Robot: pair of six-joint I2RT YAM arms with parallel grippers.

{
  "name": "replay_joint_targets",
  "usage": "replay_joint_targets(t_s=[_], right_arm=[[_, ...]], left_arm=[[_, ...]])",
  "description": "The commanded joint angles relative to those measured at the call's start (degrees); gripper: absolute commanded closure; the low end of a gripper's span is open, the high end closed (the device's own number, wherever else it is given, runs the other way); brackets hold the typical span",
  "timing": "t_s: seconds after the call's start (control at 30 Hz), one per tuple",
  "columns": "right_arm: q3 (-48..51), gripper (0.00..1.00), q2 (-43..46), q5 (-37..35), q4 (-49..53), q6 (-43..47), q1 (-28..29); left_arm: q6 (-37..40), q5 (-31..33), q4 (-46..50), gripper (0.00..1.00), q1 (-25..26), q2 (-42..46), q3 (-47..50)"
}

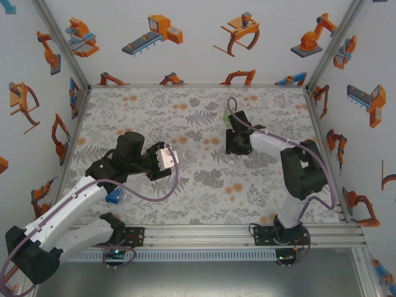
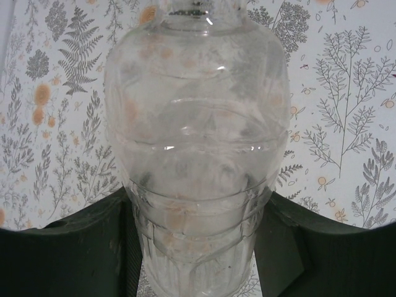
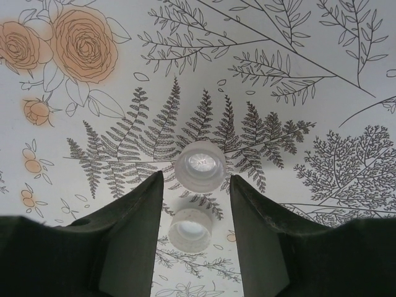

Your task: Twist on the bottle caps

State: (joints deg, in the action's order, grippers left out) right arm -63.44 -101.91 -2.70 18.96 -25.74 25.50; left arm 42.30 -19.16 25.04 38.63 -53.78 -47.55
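On the flower-patterned table point(image 1: 204, 185), in the top view, the clear plain bottle point(image 1: 166, 155) is hanging just off centre toward 9 o'clock. The left gripper point(image 2: 198, 207) is clenching it. In the left wrist view the dark fingers point(image 2: 74, 253) are pressing its ribbed lower body from both sides. Its shoulder and neck are pointing to 12 o'clock, and the mouth is running out of the picture. The table's ferns and orange blooms are showing through its walls, hazy and bent.

The bottle with the blue label point(image 1: 113, 197) is sitting at 8 o'clock, partly hidden by the left arm; its contents are too small to tell. The translucent green bottle point(image 1: 229, 117) is standing at 1 o'clock, just beyond the right arm's wrist, its inside likewise unclear.

In the right wrist view the right gripper point(image 3: 197, 179) is hanging released over two bottle caps, its jaws standing apart. One cap point(image 3: 190, 230) is lying between the fingers point(image 3: 124, 238), with bare table showing on either side. The other cap point(image 3: 199, 166) is lying at its 12 o'clock, just past the fingertips. Both are looking whitish, translucent and round, each turning a hollow face upward.
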Motion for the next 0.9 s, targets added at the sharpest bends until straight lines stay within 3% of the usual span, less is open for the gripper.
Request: replay_joint_targets(t_s=[0.0,0.33,0.57,0.87], right_arm=[[-1.84,0.56,-1.31,-1.69,0.47,0.23,0.34],[-3.25,0.59,-3.78,-2.40,-0.07,1.41,0.34],[-4.25,0.69,-2.66,-2.35,2.24,1.78,0.67],[-3.54,0.71,4.70,-2.89,6.86,0.86,6.86]], left_arm=[[1.23,-1.24,-1.70,1.00,0.03,1.05,0.26],[0.43,-1.98,-2.52,1.00,0.01,0.20,0.25],[0.33,-2.03,-2.55,1.00,-0.02,0.08,0.18],[-0.39,-1.00,-3.46,1.00,-0.01,0.77,0.44]])
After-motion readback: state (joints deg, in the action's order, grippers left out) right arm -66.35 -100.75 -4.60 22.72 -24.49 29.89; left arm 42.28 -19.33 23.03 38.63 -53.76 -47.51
